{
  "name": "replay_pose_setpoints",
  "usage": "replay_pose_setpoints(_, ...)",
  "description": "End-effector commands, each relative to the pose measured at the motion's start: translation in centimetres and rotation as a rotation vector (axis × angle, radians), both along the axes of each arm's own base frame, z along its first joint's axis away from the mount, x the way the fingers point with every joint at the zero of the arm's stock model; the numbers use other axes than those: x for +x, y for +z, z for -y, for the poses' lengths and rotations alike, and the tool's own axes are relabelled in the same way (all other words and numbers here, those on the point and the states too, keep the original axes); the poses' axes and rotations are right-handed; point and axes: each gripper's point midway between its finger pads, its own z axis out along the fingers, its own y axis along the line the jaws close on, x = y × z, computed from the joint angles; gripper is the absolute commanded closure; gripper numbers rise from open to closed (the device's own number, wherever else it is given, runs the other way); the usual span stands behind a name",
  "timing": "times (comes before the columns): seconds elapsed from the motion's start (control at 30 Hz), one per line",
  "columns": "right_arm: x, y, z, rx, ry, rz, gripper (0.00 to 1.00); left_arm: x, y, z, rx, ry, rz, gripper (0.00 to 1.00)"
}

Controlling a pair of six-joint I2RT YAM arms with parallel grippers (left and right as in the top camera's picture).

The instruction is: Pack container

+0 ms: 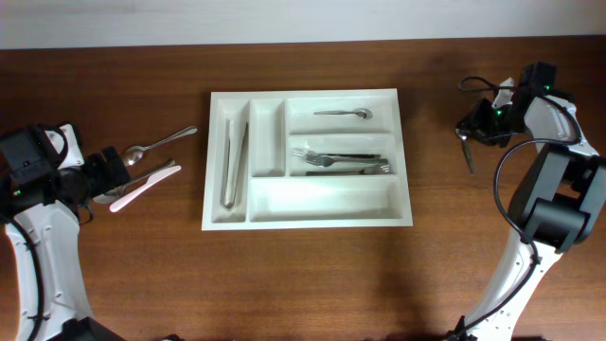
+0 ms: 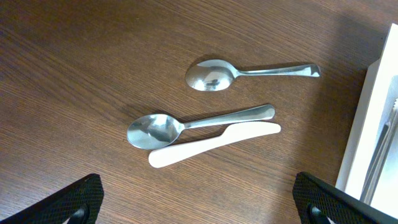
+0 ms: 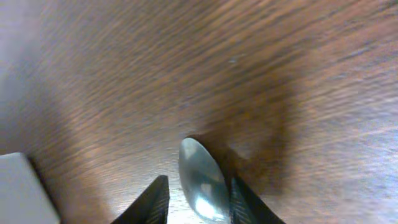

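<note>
The white cutlery tray [image 1: 305, 95] lies at the table's middle; its edge shows in the left wrist view [image 2: 364, 134]. It holds tongs [image 1: 233, 163] in the leftmost upright slot, a spoon [image 1: 343, 114] in the top long slot and forks [image 1: 343, 161] in the middle one. My left gripper [image 1: 102, 180] [image 2: 199, 208] is open and empty, just short of two spoons [image 2: 211, 74] [image 2: 155, 129] and a white knife [image 2: 211, 144] left of the tray. My right gripper [image 1: 471, 131] [image 3: 198, 202] is part open around a spoon [image 3: 202, 180] [image 1: 467, 153] on the table right of the tray.
The second upright slot [image 1: 268, 137] and the bottom long slot [image 1: 322, 199] of the tray hold nothing. The loose spoons [image 1: 156, 145] and knife [image 1: 142, 189] lie close together on the wood between my left gripper and the tray.
</note>
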Motion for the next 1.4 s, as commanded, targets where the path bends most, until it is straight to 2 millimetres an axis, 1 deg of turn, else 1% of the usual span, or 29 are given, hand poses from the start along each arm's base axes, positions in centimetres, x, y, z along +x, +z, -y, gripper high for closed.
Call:
replay_pose_setpoints(0.0, -0.6, -2.3, -0.1, 0.078, -0.026, -0.04, 0.67, 0.4, 0.5, 0.0, -0.012, 0.002, 0.02, 0.01)
replay_pose_setpoints(0.23, -0.8, -1.3, 0.0, 0.186, -0.04, -0.008, 0.66, 0.4, 0.5, 0.0, -0.012, 0.002, 0.02, 0.01)
replay_pose_setpoints(0.4, -1.1, -1.1, 0.3, 0.218, -0.052, -0.005, 0.66, 0.4, 0.5, 0.0, -0.012, 0.002, 0.02, 0.01)
replay_pose_setpoints(0.53, -1.3, -1.0, 0.0, 0.248, -0.051, -0.009, 0.66, 0.4, 0.5, 0.0, -0.012, 0.002, 0.02, 0.01)
replay_pose_setpoints(0.6, -1.3, -1.0, -0.4, 0.293, -0.048, -0.003, 0.66, 0.4, 0.5, 0.0, -0.012, 0.002, 0.02, 0.01)
replay_pose_setpoints(0.73, -1.7, -2.0, -0.6, 0.352, -0.079, -0.034, 0.66, 0.4, 0.5, 0.0, -0.012, 0.002, 0.02, 0.01)
replay_pose_setpoints(1.03, -1.8, -2.8, -0.6, 0.371, -0.096, -0.05, 0.66, 0.4, 0.5, 0.0, -0.012, 0.002, 0.02, 0.01)
replay_pose_setpoints(1.2, -2.0, -4.4, -1.3, 0.438, -0.125, -0.086, 0.67, 0.4, 0.5, 0.0, -0.012, 0.002, 0.02, 0.01)
replay_pose_setpoints(1.37, -2.1, -5.0, -1.5, 0.457, -0.123, -0.089, 0.68, 0.4, 0.5, 0.0, -0.012, 0.002, 0.02, 0.01)
